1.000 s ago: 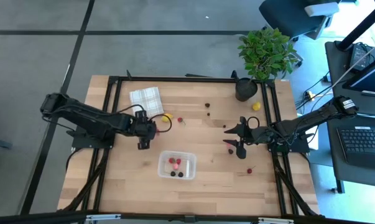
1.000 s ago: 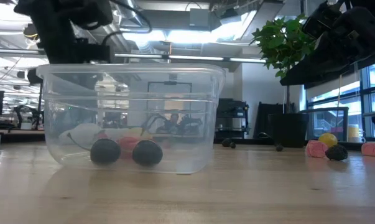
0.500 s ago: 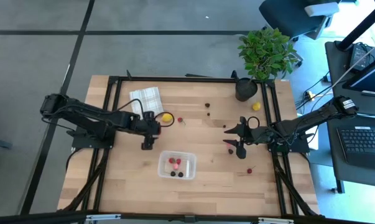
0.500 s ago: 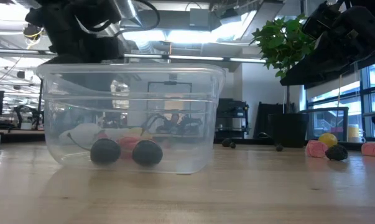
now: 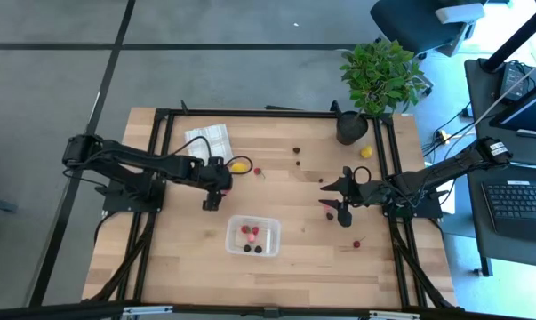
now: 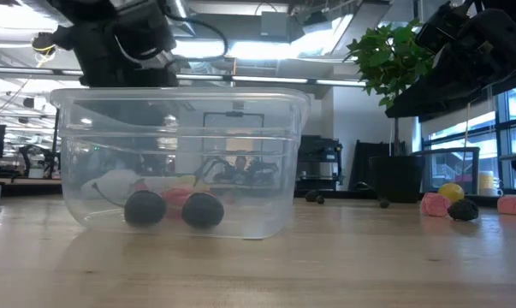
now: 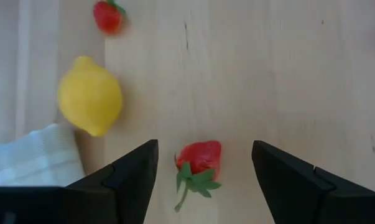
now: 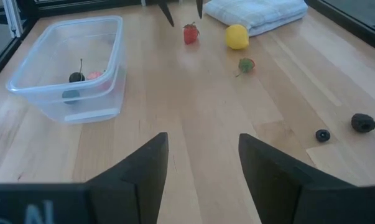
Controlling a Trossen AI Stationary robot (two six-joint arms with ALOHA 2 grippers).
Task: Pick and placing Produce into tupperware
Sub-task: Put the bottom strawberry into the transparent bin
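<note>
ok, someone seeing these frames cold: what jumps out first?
Probably the clear tupperware near the table's front edge, already holding a few red and dark fruit pieces. Next, the left gripper, open and poised with a strawberry between its fingers, beside a yellow lemon and the checked cloth. The right gripper waits open at the right, with the leafy potted plant at the far right corner.

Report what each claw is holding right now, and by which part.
Nothing is held. The left claw stands open over a strawberry on the table; the right claw is open and empty.
</note>
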